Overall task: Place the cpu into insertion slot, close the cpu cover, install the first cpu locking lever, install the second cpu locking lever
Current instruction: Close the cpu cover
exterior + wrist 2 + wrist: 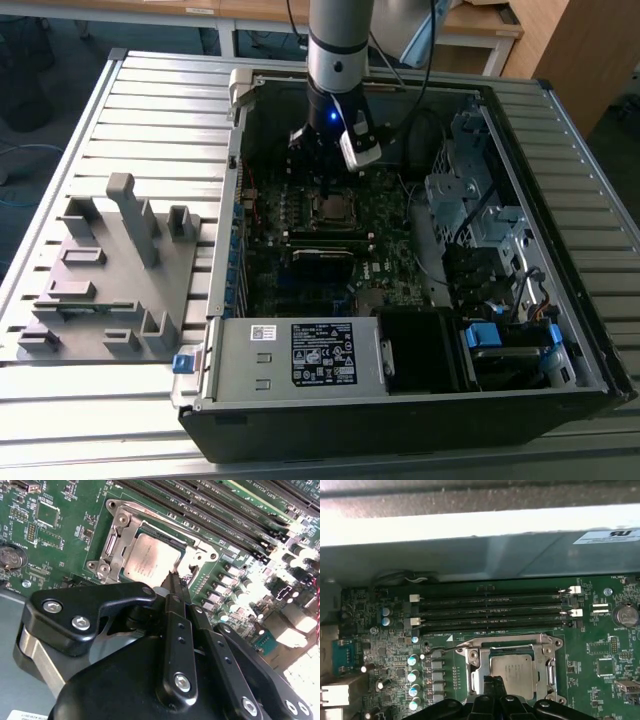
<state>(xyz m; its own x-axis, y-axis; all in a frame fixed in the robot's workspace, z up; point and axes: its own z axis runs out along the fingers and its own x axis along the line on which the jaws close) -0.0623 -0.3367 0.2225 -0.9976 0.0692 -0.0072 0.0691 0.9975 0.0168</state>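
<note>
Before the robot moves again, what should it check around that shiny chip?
1. Chip sitting in its socket: ok.
2. Metal cover lying flat over the chip: ok.
3. Cover locked down tight: cannot tell.
4. Gripper shut, with its tip at the socket's edge: ok.
5. Gripper touching the cover: cannot tell.
6. Memory slots beside the socket, away from the gripper: ok.

Metal is gleaming on a glossy green circuit board.
The thin silvery metal square cpu cover and the dull-grey metal cpu are shining softly; the black gripper is looking matt; the ribbed grey metal tabletop is looking satin.
</note>
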